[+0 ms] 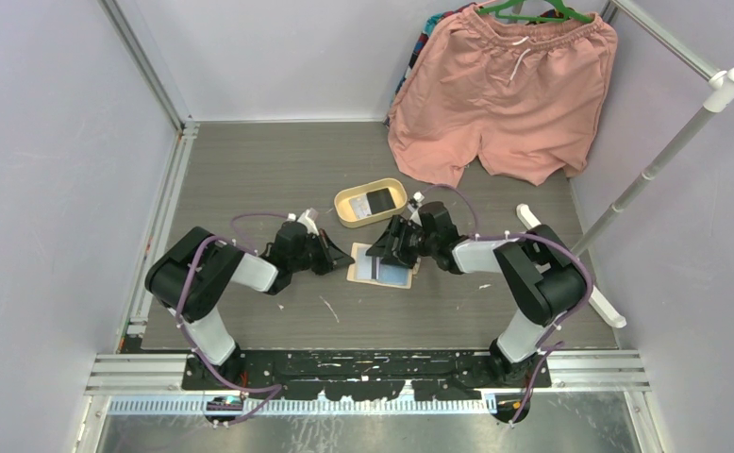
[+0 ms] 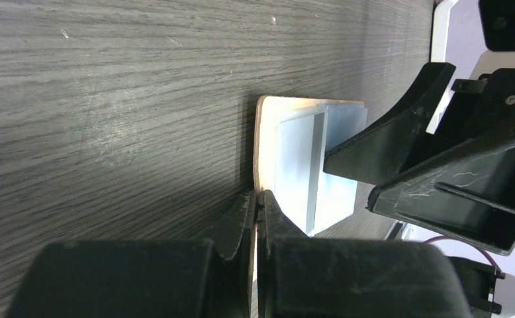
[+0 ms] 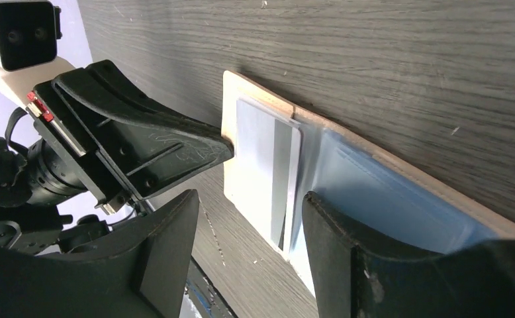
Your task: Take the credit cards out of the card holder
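Tan and opened flat, the holder (image 1: 358, 275) lies on the grey wood-grain table (image 1: 250, 170) between my two arms, its pale blue pockets (image 2: 337, 156) facing up. On the overhead feed my left gripper (image 1: 342, 257) sits low at the holder's left edge and my right gripper (image 1: 383, 253) is over its upper part, the two nearly nose to nose. From the left wrist I see the left fingers (image 2: 278, 218) pressed together, their tips right at the holder's tan rim; I can't tell whether anything is caught between them. The right wrist feed shows the same closed tip touching that rim. My right gripper (image 3: 248, 199) is spread wide, one finger (image 3: 169, 252) on either side of a grey card (image 3: 268, 165) that lies on the holder's left half, its near edge lifted slightly off the lining. I can't tell whether either right finger touches that card. On the left wrist feed one right finger reaches over the blue pockets. Behind the holder, just beside the right gripper, sits the oval cream tray (image 1: 344, 209) with a dark card (image 1: 379, 200), part white, lying flat inside. Pink shorts (image 1: 505, 94) hang at the far right, with a patterned garment right behind them.
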Robot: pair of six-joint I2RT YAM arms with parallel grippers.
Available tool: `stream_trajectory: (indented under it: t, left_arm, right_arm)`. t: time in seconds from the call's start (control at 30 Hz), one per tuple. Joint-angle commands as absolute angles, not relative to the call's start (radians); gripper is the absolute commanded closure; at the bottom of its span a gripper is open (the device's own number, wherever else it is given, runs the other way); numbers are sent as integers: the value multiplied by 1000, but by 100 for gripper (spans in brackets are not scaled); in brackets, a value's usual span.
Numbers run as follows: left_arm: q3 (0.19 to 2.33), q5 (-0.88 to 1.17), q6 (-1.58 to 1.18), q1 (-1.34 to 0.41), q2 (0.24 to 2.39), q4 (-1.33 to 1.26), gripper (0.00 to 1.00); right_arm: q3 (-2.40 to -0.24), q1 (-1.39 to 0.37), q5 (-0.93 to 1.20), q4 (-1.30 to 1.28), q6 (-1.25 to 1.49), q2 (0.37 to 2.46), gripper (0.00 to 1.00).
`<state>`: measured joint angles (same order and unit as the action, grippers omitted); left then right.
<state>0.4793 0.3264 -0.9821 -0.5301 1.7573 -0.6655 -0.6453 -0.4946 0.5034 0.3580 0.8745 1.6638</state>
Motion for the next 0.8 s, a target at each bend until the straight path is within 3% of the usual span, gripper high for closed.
stream_trajectory:
  t: [0.0, 0.57, 0.77]
  left_arm:
    - [408, 149, -866, -518, 1852, -319, 100]
    - [406, 149, -868, -518, 1861, -328, 100]
    - [405, 152, -870, -518, 1864, -331, 100]
  right_arm:
    - [-656, -492, 514, 432, 873, 1666, 36]
    - [-619, -501, 554, 523, 954, 1710, 36]
    - [-578, -505, 592, 712, 1070, 1753, 36]
